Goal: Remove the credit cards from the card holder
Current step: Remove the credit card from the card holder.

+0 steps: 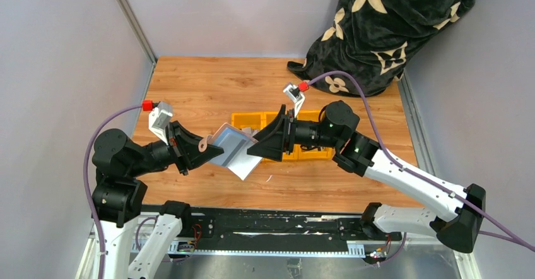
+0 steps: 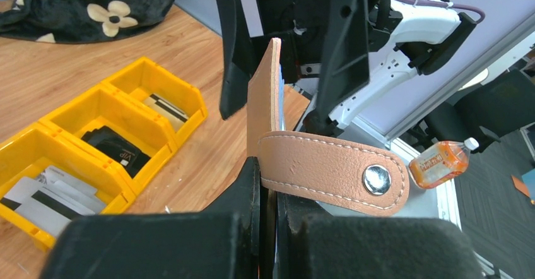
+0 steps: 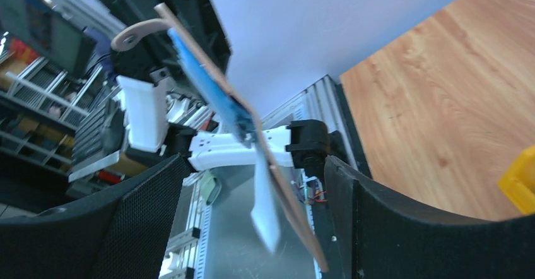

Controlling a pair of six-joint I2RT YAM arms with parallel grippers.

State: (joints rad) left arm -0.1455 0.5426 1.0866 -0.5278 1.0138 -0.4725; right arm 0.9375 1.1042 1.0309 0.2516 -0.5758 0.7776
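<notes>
The card holder (image 1: 228, 144) is held clear of the worktop (image 1: 202, 89), between the two arms and just in front of a row of yellow bins (image 1: 243, 118). In the top view its long axis is seen to run aslant, from the pinkish-tan closing tab (image 1: 203, 144) at the left end down toward the right, with the grey-blue inner face turned up. The left tool (image 1: 203, 154) is pressed together on the tab end of the holder, whose tan edge is seen pinched between the fingers in the left wrist view. One whitish credit card (image 1: 247, 167) is seen sticking out of the holder's lower right end, pointed toward the near edge of the worktop. The right tool (image 1: 257, 144) is spread wide at that same end: in the right wrist view the holder is shown edge-on between the two fingers, touching neither, with the blurred card hanging from it
</notes>
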